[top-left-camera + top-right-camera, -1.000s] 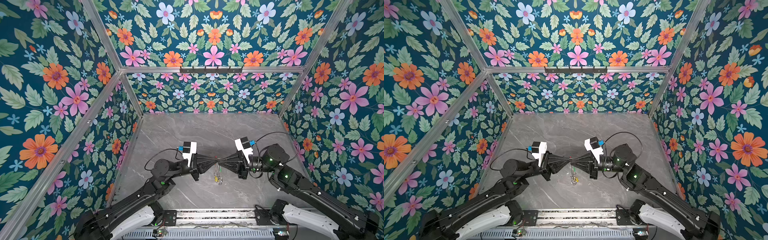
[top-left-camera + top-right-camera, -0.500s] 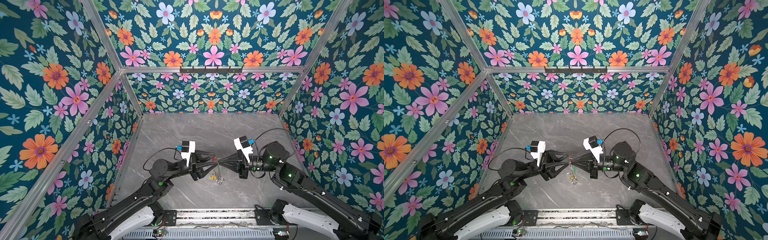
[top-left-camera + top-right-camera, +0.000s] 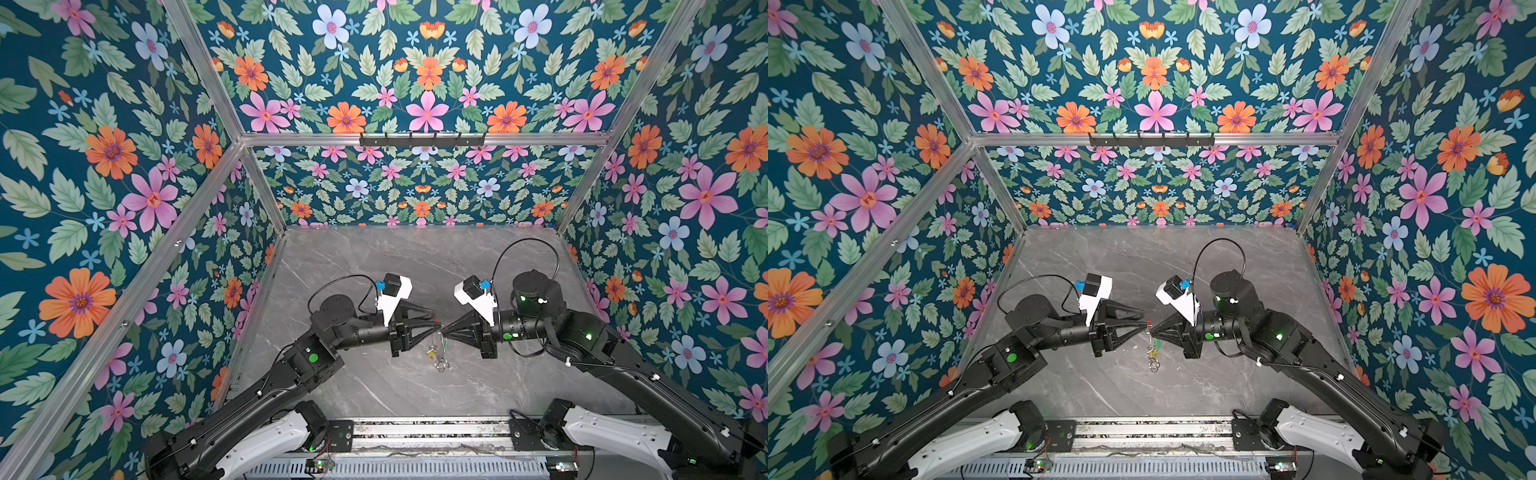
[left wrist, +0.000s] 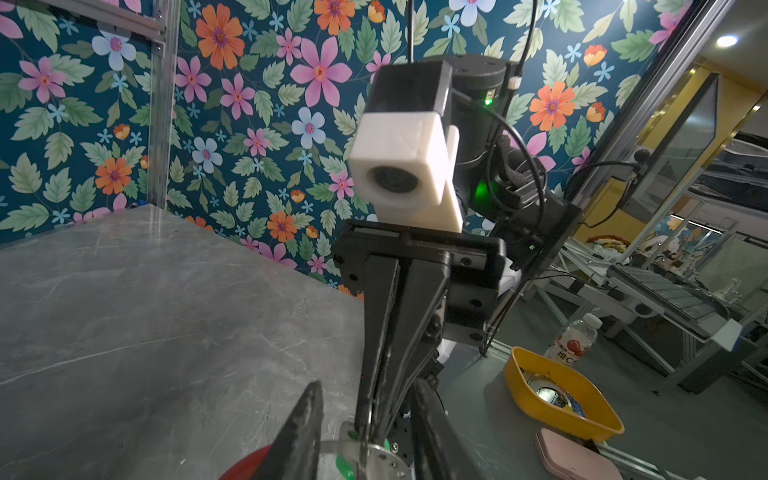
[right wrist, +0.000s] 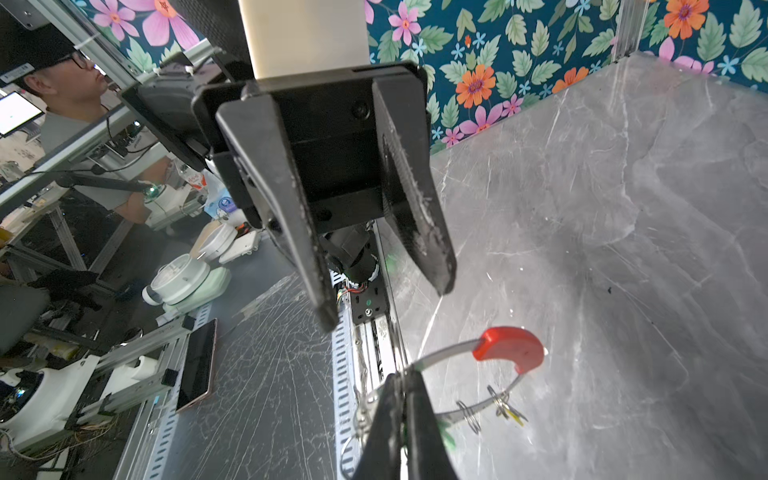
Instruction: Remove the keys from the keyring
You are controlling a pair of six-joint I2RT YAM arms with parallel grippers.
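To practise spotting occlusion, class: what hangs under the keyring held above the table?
Small loops, a yellow tag and a green tag dangle under the keyring. The shut right gripper covers part of the green tag in the right wrist view.

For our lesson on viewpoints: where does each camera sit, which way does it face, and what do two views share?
Both top views: high at the front, looking down on the table; left arm, right arm, left tool and right tool nearly tip to tip.
Left wrist: on the left arm, facing the right arm's camera; own fingers show.
Right wrist: on the right arm, facing the left tool's open jaws; own fingers shut on the keyring.
Shared: both wrist views show the keyring's red sleeve.
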